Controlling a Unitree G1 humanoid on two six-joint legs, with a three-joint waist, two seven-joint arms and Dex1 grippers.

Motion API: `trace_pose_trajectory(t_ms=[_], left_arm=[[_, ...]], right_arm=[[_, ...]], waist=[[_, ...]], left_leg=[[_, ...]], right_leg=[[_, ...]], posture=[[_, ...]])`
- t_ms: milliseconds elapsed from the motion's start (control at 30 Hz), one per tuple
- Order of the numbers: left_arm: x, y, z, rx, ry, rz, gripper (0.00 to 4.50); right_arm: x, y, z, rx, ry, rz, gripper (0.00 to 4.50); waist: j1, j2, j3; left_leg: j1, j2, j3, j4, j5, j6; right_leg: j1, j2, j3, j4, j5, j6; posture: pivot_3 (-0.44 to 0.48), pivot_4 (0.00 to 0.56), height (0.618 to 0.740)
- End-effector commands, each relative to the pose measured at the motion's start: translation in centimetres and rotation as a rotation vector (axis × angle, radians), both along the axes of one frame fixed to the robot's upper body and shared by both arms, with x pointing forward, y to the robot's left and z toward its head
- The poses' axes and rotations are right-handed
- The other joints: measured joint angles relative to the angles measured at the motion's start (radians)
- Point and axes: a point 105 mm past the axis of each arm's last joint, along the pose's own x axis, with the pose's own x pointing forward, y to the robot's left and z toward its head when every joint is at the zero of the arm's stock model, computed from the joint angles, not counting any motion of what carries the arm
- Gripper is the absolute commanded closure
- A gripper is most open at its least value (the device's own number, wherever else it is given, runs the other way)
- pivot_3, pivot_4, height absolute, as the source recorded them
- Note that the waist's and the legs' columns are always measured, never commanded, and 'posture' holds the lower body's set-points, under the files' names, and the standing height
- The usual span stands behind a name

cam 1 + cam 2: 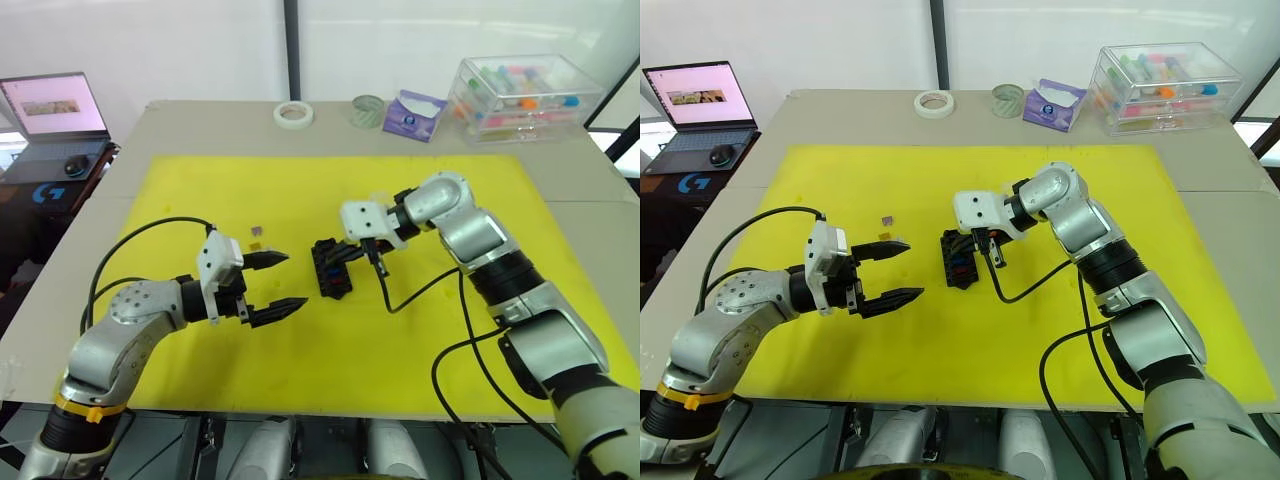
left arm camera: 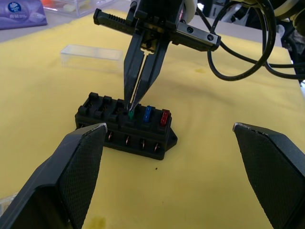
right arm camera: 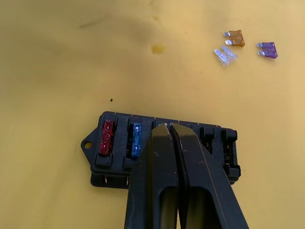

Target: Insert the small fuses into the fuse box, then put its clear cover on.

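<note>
The black fuse box (image 1: 330,268) lies mid-mat, with a red fuse (image 3: 108,137) and a blue fuse (image 3: 137,140) seated in the two slots at one end. My right gripper (image 2: 129,109) stands over the box, shut on a green fuse (image 2: 130,115) that sits at the slot beside the blue one. To the box's left my left gripper (image 1: 285,282) hovers open and holds nothing. Orange (image 3: 236,38), purple (image 3: 268,49) and clear (image 3: 225,56) fuses lie loose on the mat. The clear cover (image 2: 91,52) rests on the mat beyond the box.
A yellow mat (image 1: 200,190) covers the table. Along the far edge stand a tape roll (image 1: 294,114), a small round glass (image 1: 367,108), a purple tissue pack (image 1: 412,115) and a large clear box of tubes (image 1: 525,95). A laptop (image 1: 55,110) sits off to the left.
</note>
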Motion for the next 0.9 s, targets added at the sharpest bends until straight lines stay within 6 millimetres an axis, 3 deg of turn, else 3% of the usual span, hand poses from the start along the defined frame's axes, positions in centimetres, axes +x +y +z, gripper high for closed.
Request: trace_pose_trajectory(t_ms=[33,367,900], left_arm=[[-0.17,0.15,0.94,0.003,-0.048,0.001,0.0],[-0.12,0.16,0.91,0.006,-0.048,0.001,0.0],[0.04,0.22,0.9,0.008,-0.049,0.001,0.0]], right_arm=[[-0.07,-0.87,-2.28,-0.092,0.018,-0.02,4.47],[0.06,-1.57,-3.17,-0.146,-0.022,-0.011,4.47],[0.02,-1.49,-2.62,-0.116,-0.002,-0.03,4.47]], waist=[[0.0,0.0,0.0],[0.001,0.0,-0.001],[0.002,0.0,-0.001]], left_leg=[[0.0,0.0,0.0,0.0,0.0,0.0],[0.002,0.0,0.0,0.0,0.0,0.0],[0.002,0.0,-0.001,0.0,0.0,0.0]], right_leg=[[0.0,0.0,0.0,0.0,0.0,0.0],[0.002,0.0,0.0,0.0,0.0,0.0],[0.002,0.0,0.0,0.0,0.0,0.0]], posture=[[0.0,0.15,0.74],[0.0,0.15,0.74],[0.0,0.15,0.74]])
